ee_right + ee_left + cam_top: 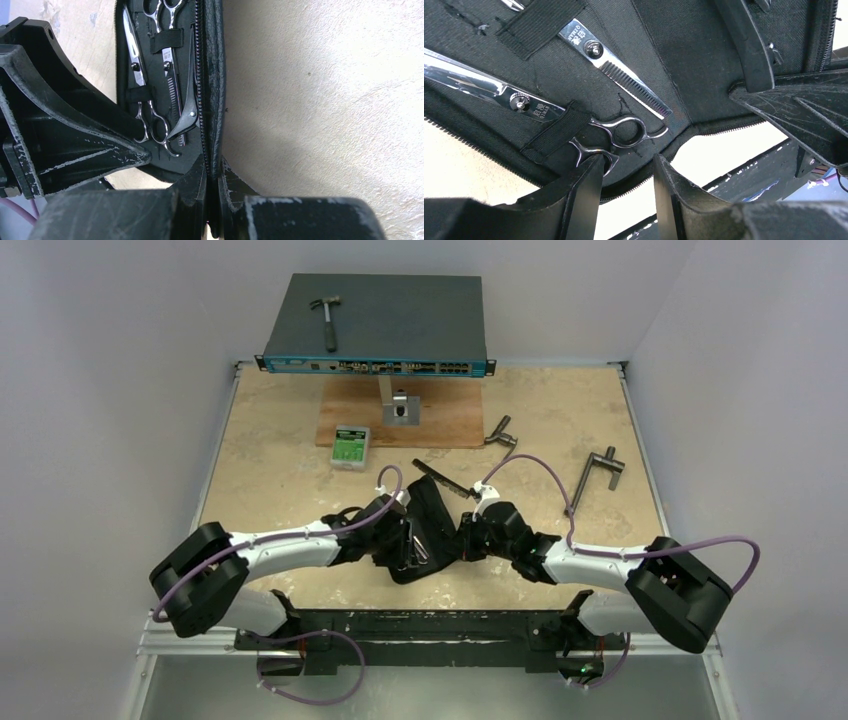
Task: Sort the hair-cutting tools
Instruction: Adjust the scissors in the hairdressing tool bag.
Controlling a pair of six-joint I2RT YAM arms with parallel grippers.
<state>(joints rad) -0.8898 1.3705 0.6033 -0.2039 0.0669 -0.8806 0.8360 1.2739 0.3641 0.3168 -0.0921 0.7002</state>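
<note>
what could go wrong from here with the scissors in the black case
The black elastic strap crosses the silver ring-handled scissors, so a pull by the left fingers might drag the black zip case along. The right fingers pinch only the case's edge, which could slip and fold shut.

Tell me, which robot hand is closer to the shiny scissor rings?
Left. The left hand hangs open right beside the scissor rings. The right hand is farther off to their side, pinching the case at its zipper edge.
</note>
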